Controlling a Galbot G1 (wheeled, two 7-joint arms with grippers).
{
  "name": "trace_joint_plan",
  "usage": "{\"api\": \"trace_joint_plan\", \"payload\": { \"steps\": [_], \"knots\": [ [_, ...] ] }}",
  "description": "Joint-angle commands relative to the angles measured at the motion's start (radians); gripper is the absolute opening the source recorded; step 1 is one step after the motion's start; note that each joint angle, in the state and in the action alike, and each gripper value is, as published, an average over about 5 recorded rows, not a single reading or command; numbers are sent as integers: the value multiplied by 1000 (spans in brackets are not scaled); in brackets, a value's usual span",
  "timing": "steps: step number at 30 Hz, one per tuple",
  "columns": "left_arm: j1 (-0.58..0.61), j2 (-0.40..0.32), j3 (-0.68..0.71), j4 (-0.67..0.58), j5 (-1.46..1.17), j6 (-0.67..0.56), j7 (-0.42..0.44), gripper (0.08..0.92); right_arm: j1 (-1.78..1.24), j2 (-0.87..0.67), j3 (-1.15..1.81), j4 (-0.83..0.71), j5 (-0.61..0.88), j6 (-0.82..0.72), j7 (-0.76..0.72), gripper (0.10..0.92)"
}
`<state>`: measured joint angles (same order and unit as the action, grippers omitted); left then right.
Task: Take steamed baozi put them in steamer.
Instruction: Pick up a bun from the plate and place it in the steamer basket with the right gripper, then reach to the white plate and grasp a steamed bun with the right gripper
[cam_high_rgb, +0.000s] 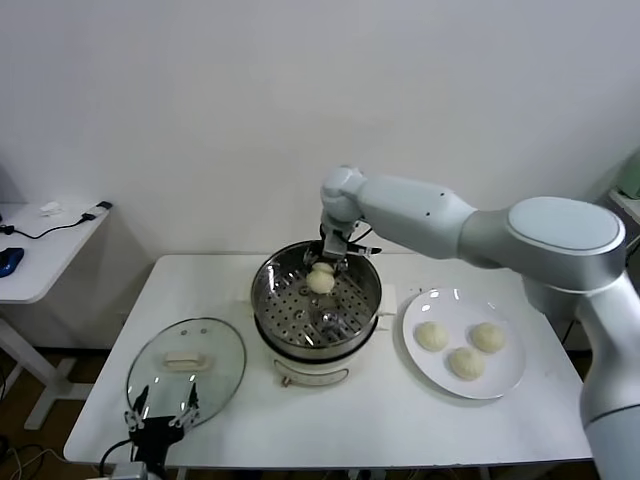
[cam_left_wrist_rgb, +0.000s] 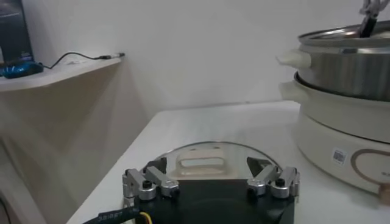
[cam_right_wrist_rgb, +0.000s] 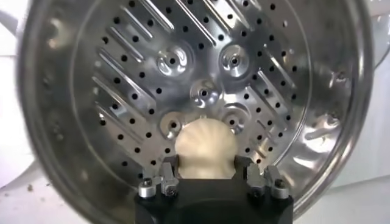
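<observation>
The steamer (cam_high_rgb: 268, 300) stands mid-table, a shiny steel pot with a perforated tray (cam_right_wrist_rgb: 122, 79) on a cream base. My right gripper (cam_high_rgb: 322, 262) reaches into it from behind. In the right wrist view this gripper (cam_right_wrist_rgb: 205, 161) has its fingers opening on both sides of one steamed baozi (cam_right_wrist_rgb: 204, 146), now on the tray near its middle (cam_high_rgb: 320, 281). Three more baozi (cam_high_rgb: 432, 336) (cam_high_rgb: 488, 337) (cam_high_rgb: 466, 362) lie on the white plate (cam_high_rgb: 500, 385) to the right. My left gripper (cam_high_rgb: 160, 410) hangs open at the table's front left.
A round glass lid (cam_high_rgb: 190, 360) with a cream handle (cam_left_wrist_rgb: 200, 162) lies flat left of the steamer, just beyond the left gripper (cam_left_wrist_rgb: 210, 170). The steamer's base (cam_left_wrist_rgb: 341, 140) stands to that gripper's side. A side desk (cam_high_rgb: 40, 250) with cables is at the far left.
</observation>
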<state>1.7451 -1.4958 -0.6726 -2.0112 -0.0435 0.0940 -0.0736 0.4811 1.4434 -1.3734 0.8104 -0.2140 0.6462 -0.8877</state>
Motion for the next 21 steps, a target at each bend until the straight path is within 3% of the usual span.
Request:
{"api": "trace_joint_plan", "payload": {
  "steps": [1,7,12,17,21],
  "knots": [
    [2,-2,1,0,2,-1,-2,823,-42,42,9,-100,-15,34,41,710],
    [6,-7,4,-8,7,-2,-3,823,85,-1,-1,-16,88,55,-16,814],
    [6,-11,6,-14,9,0,-1,823,288,-129,-80,126,383,-25,-167,822],
    [-4,-10,5,-11,10,-2,-1,823,430,-368,-193,243,721,-316,-265,823],
    [-9,-7,5,-10,11,-9,-2,823,485,-564,-338,373,839,-545,-221,823]
  ]
}}
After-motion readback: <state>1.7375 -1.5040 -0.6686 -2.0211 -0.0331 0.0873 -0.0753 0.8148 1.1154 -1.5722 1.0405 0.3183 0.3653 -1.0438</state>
